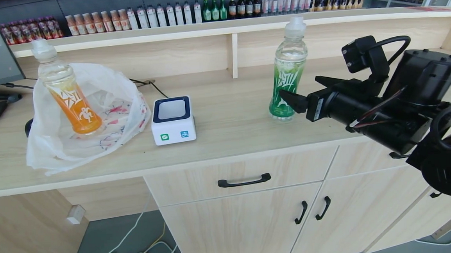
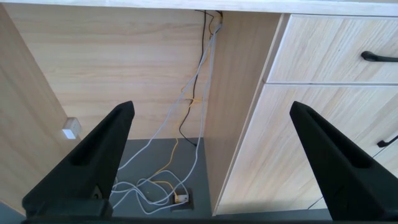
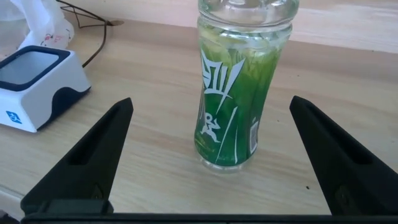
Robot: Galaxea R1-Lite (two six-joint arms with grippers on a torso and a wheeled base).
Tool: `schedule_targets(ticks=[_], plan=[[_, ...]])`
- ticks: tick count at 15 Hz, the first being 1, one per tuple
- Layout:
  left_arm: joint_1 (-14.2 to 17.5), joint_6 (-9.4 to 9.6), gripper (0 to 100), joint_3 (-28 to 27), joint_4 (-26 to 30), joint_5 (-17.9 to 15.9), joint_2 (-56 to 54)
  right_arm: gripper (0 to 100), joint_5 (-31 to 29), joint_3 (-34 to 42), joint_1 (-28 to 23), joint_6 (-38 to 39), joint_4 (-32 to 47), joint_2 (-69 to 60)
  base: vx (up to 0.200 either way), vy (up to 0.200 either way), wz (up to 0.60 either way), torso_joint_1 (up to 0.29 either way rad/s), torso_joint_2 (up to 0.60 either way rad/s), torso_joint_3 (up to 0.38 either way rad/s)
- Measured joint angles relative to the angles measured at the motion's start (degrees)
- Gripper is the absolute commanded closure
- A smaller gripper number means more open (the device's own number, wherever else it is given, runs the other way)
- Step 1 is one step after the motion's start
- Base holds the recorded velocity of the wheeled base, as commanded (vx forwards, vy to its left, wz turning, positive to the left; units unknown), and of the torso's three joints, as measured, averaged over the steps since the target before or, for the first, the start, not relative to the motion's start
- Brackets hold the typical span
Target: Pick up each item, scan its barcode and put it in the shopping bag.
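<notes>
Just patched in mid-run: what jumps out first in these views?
The green bottle stands upright on the counter, with the open right gripper facing it, not gripping. To the robot's left, an orange bottle stands inside the white shopping bag, and the white scanner sits between the two bottles.

On pale wooden counter (image 1: 228, 114), at left: crumpled white plastic shopping bag (image 1: 122, 105), with orange-labelled clear plastic bottle (image 1: 71, 100) upright inside. Just right of the bag, apart from it: white cube-shaped barcode scanner (image 1: 173, 120). Well right of the scanner: green-labelled clear plastic bottle (image 1: 288, 79), upright on the counter. Just right of that bottle, not touching: black right gripper (image 1: 298, 87), fingers spread. Behind everything, on raised wooden shelf (image 1: 126, 34): long row of drink bottles (image 1: 202, 10). Below the counter: wooden drawer with black handle (image 1: 244, 180). Before the bay left of the drawers: black left gripper (image 2: 211, 112), fingers spread, facing loose cables (image 2: 155, 180) on the floor.
</notes>
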Motion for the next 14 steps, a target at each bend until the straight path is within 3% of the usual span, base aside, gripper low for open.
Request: schedule_targets(ticks=[11, 14], plan=[[0.0, -0.02, 0, 0.0, 0.0, 0.0, 0.0, 0, 0.0, -7.3, 0.2, 0.0, 0.3, 6.2, 0.0, 0.0, 0.0, 0.0, 0.0, 0.0], [0.0, -0.02, 0, 0.0, 0.0, 0.0, 0.0, 0, 0.1, -9.7, 0.1, 0.0, 3.5, 7.2, 0.0, 0.0, 0.0, 0.0, 0.0, 0.0]])
